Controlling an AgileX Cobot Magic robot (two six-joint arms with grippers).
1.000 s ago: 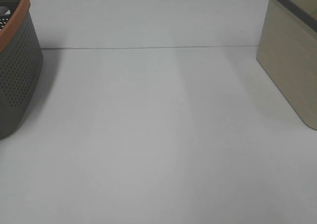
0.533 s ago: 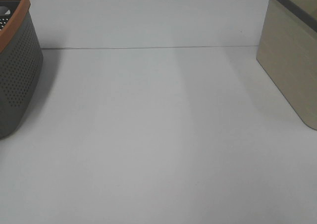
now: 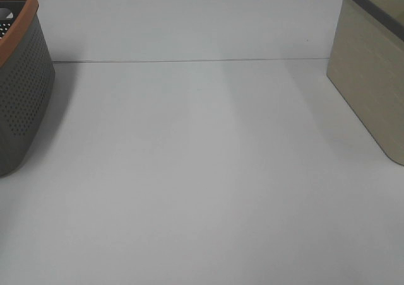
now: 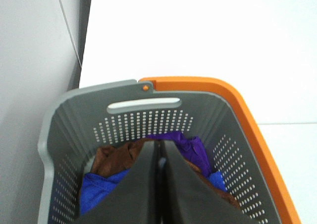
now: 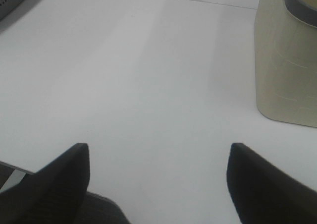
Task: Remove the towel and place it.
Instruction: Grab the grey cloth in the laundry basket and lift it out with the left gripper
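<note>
Your left gripper (image 4: 159, 144) has its jaws pressed together, with only a thin seam between the two dark fingers (image 4: 141, 179). You can't see anything clearly pinched in that seam. The tips point down into the grey perforated basket (image 4: 143, 125). They sit well above a heap of cloth: a brown piece (image 4: 111, 157) to one side, a blue piece (image 4: 99, 184) beneath it, and a purple piece (image 4: 185, 144) beyond the tips. The tips don't touch the heap.

Your right gripper (image 5: 158, 147) has its jaws spread wide and holds nothing. Only bare white table (image 3: 202, 171) shows between its fingers.

You can't tell where the towel is. No charcoal-grey cloth shows in any view, and the lower part of the basket is hidden behind the left fingers.

Further out, the basket has a handle slot (image 4: 143, 104) in its far wall, and an orange rim (image 4: 198, 83) along one side. In the high view it stands at the left edge of the table. A beige bin (image 3: 372, 77) with a dark rim stands at the right edge, well apart from the basket. Neither arm appears in the high view.
</note>
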